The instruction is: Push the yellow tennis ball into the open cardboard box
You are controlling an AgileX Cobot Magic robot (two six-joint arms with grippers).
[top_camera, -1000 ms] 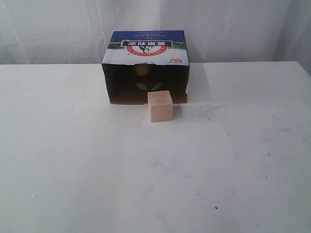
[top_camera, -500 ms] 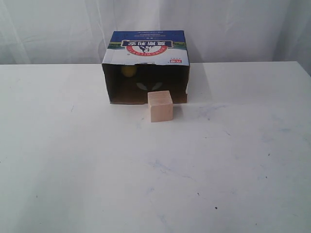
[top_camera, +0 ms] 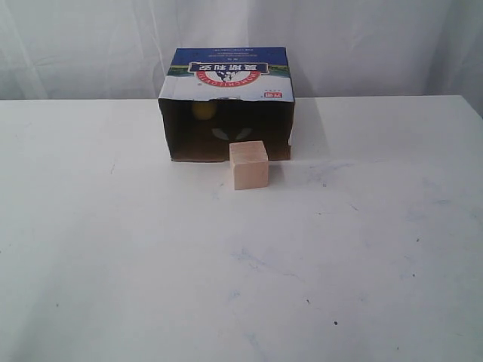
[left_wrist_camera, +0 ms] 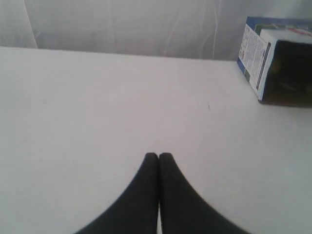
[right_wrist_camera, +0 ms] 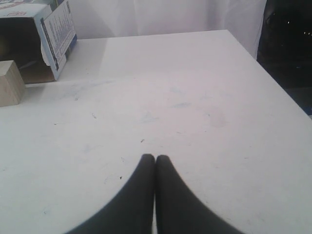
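The open cardboard box [top_camera: 226, 75] lies on its side at the back middle of the table, its dark mouth facing the camera. Inside it, at the upper left of the opening, the yellow tennis ball [top_camera: 202, 110] shows dimly. Neither arm appears in the exterior view. My left gripper [left_wrist_camera: 158, 156] is shut over bare table, with the box [left_wrist_camera: 256, 58] far off to one side. Also shut with nothing between its fingers, my right gripper [right_wrist_camera: 155, 158] is well away from the box [right_wrist_camera: 53, 29].
A pale wooden cube [top_camera: 249, 164] stands just in front of the box mouth, right of its middle, and shows in the right wrist view [right_wrist_camera: 9, 83]. White curtains hang behind the table [top_camera: 241, 264]. The table's right edge [right_wrist_camera: 273, 83] drops into a dark gap.
The ball inside the box rolled from the middle of the opening to the left, then shifted slightly back right. The cube, the box and my right gripper stayed put, while my left gripper moved lower.
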